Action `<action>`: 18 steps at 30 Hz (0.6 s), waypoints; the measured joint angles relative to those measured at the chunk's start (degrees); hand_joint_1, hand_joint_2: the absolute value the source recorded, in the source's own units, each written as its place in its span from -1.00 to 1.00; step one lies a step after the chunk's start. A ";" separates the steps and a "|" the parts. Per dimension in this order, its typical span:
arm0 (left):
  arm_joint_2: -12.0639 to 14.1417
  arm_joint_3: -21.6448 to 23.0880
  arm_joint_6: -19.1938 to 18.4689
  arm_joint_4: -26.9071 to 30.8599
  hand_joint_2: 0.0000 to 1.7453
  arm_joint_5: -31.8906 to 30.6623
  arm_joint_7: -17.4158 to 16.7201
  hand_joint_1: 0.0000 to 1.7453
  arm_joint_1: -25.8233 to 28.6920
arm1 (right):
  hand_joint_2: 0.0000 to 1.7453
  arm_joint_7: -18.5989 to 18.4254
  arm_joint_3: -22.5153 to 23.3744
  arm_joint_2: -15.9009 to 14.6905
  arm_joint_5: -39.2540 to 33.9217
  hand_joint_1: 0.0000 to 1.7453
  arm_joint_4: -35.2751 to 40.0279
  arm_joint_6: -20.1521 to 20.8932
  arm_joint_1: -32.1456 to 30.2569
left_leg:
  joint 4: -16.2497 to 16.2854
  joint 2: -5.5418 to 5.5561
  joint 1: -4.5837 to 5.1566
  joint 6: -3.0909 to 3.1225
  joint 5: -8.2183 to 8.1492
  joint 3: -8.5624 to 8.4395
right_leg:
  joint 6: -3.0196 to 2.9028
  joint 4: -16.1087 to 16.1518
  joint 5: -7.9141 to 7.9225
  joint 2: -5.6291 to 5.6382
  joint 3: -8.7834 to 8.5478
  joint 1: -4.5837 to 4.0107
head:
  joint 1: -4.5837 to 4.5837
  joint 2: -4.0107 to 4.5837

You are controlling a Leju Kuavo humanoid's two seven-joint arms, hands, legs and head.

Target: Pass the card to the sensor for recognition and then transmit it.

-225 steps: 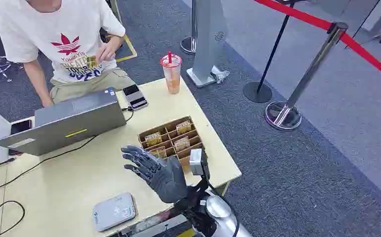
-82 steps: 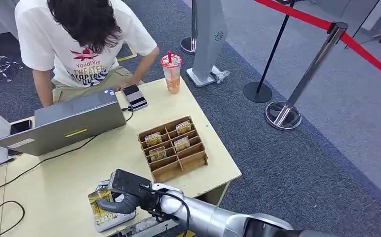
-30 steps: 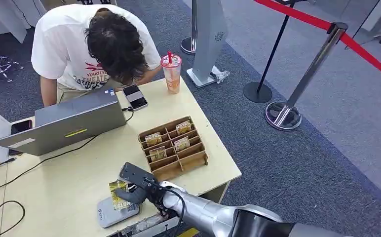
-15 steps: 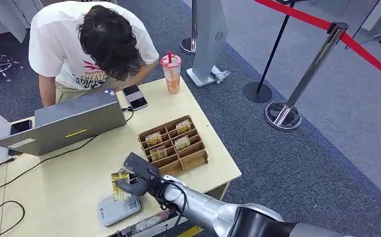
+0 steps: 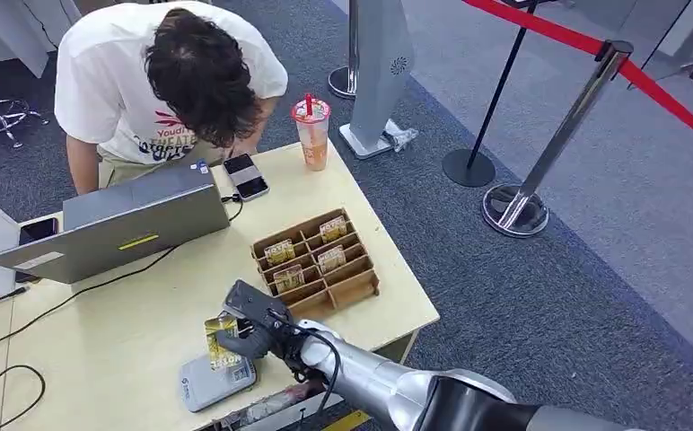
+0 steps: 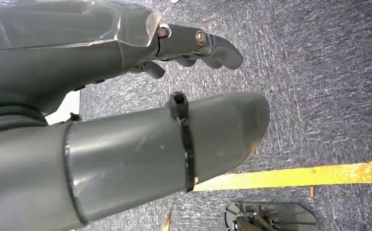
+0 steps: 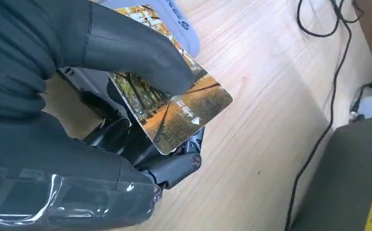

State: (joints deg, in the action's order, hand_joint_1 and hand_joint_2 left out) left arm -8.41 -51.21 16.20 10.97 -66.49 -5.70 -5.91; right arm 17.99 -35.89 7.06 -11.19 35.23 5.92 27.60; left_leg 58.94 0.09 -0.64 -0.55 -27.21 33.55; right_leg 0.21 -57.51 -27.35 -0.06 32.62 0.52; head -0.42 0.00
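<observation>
The right hand (image 5: 246, 337) has lifted the card (image 5: 220, 340) off the sensor (image 5: 210, 386), and its fingers (image 7: 140, 57) still pinch it, tilted just above the reader's far edge over the desk (image 5: 109, 332). The scan looks done, so handing the card on seems next. The left hand (image 6: 126, 62) hangs over carpet, fingers loosely apart, holding nothing.

The silver right arm reaches forward, its dark grey right hand (image 5: 251, 334) pinching a card under the thumb. The grey left hand (image 6: 126, 57) hangs with fingers loosely apart, holding nothing
</observation>
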 joint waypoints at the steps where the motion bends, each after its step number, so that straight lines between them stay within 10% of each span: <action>1: 0.00 0.00 0.00 0.00 -1.00 -0.02 0.00 -1.00 -0.01 | 1.00 0.00 0.00 0.02 0.00 1.00 -0.18 0.04 0.00 | 0.00 0.00 0.00 0.00 0.00 0.00 | 0.00 0.00 0.00 0.00 0.00 0.00 | 0.02 0.00; 18: -0.09 0.00 0.00 0.00 -1.00 0.15 0.15 -1.00 -0.04 | 1.00 0.11 0.00 0.48 -0.09 1.00 -2.45 0.81 0.02 | 0.00 0.00 0.00 0.00 0.00 0.00 | 0.00 0.00 0.00 0.00 0.00 0.00 | 0.00 0.00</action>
State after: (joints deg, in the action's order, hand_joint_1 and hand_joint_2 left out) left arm -8.50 -51.21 16.20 10.97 -66.34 -5.55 -5.95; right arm 18.10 -35.89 7.54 -11.28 32.79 6.73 27.62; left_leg 58.94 0.09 -0.65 -0.55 -27.21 33.54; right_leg 0.21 -57.51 -27.35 -0.06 32.62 0.52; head -0.41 0.00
